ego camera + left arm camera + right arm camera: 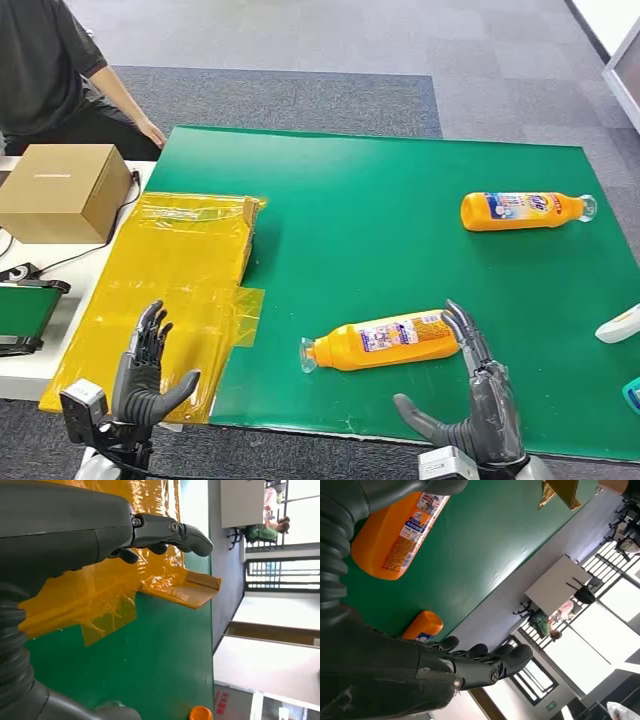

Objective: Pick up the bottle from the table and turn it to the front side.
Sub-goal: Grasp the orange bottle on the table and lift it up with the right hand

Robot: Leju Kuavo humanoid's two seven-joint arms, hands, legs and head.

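An orange bottle (383, 342) with a blue and white label lies on its side near the front of the green table (362, 220), clear cap toward the left. My right hand (483, 395) stands open just right of its base, fingertips well above the bottle, thumb spread out to the left. The right wrist view has this bottle (397, 537) lower than the hand (433, 667). A second orange bottle (524, 209) lies on its side at the far right. My left hand (147, 370) hovers open over yellow film, fingers spread, also seen in the left wrist view (113, 525).
Yellow plastic film (173, 280) covers a flat box at the table's left. A cardboard box (64, 190) sits on a white side table. A person (53, 70) sits at the back left. A white object (619, 325) lies at the right edge.
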